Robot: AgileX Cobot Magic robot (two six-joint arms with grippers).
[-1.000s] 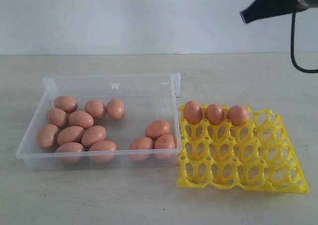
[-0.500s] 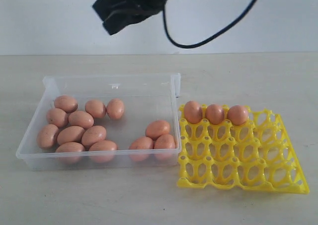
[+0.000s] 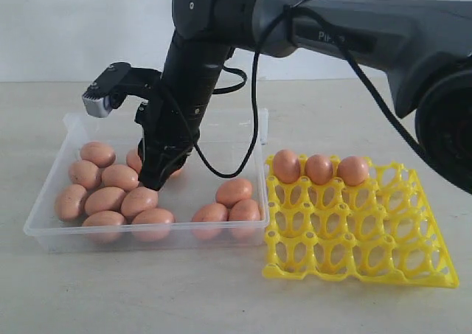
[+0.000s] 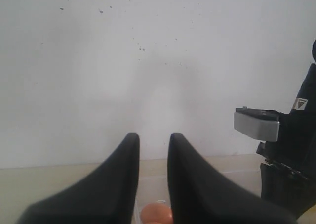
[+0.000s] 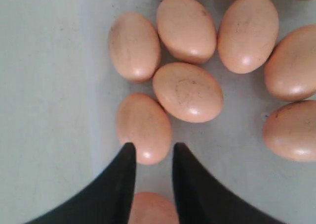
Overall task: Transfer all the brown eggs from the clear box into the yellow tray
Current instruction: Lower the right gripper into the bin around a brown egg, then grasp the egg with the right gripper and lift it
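Right end effector [image 5: 153,148] still above the eggs in clear box [image 3: 55,175], over the left cluster of brown eggs [image 3: 120,177], jaws barely parted, empty; three eggs sit in yellow tray [image 3: 355,277]; suggest widening jaws first, straddling one egg's short axis, closing gently.

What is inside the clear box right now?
The clear box holds brown eggs: a cluster toward its left side and three by its right wall. The right gripper hangs over the cluster, covering part of one egg and anything behind it.
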